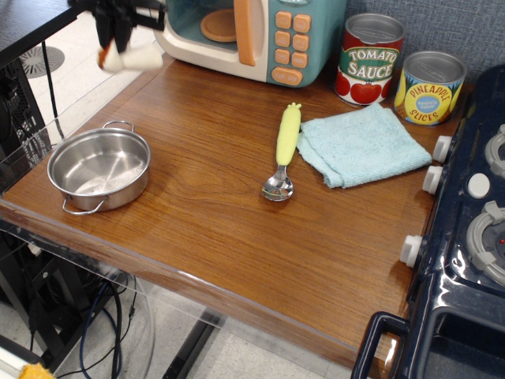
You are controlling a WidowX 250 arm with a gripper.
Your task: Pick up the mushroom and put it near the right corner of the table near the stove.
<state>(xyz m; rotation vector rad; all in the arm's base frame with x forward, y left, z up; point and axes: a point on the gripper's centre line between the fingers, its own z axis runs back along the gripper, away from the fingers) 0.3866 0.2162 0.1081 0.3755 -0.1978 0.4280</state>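
The mushroom (132, 58), cream stem with a bit of brown cap at its left end, hangs in the air above the far left corner of the wooden table (221, 237). My gripper (117, 43) is at the top left edge of the view, shut on the mushroom near its cap and holding it clear of the tabletop. Most of the gripper is cut off by the frame. The dark navy stove (465, 260) with white knobs stands along the table's right side.
A steel pot (99, 170) sits at the left front. A yellow-handled spoon (282, 150) and a light blue cloth (359, 144) lie mid-table. A tomato sauce can (369, 59), a pineapple can (430, 87) and a teal toy microwave (252, 31) stand at the back.
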